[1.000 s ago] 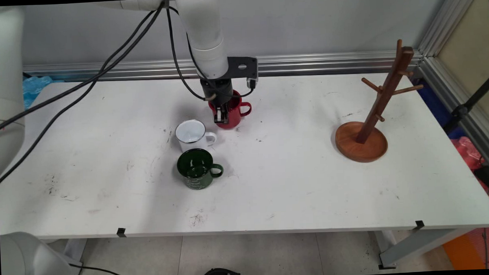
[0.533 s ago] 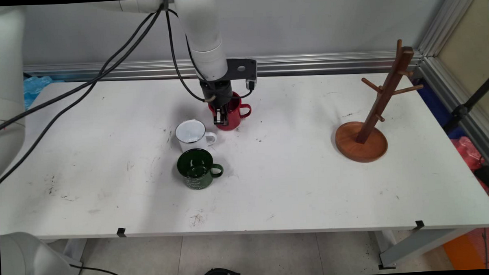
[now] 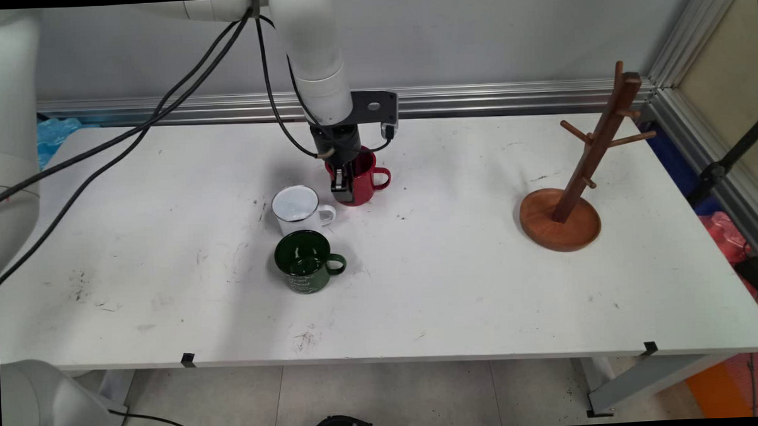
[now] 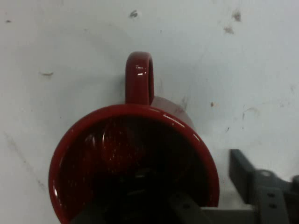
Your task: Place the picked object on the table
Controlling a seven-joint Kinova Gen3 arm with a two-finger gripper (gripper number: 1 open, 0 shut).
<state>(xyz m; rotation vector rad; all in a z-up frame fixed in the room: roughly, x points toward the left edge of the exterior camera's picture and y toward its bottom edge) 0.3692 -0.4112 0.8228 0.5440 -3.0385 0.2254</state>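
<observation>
One red mug (image 3: 360,179) — rim not gripped (handle free), gripper (image 3: 343,189) open.

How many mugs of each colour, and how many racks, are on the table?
Red mug: 1, with the end effector open at its wall
White mug: 1
Green mug: 1
Wooden mug rack: 1
Total: 4

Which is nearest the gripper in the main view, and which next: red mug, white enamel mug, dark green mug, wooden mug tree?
Measured from the gripper:
1. Red mug: the gripper is open at its rim, one finger outside the wall.
2. White enamel mug: just left of it and nearer the camera.
3. Dark green mug: nearer the camera again, beyond the white one.
4. Wooden mug tree: far right of the table.
</observation>
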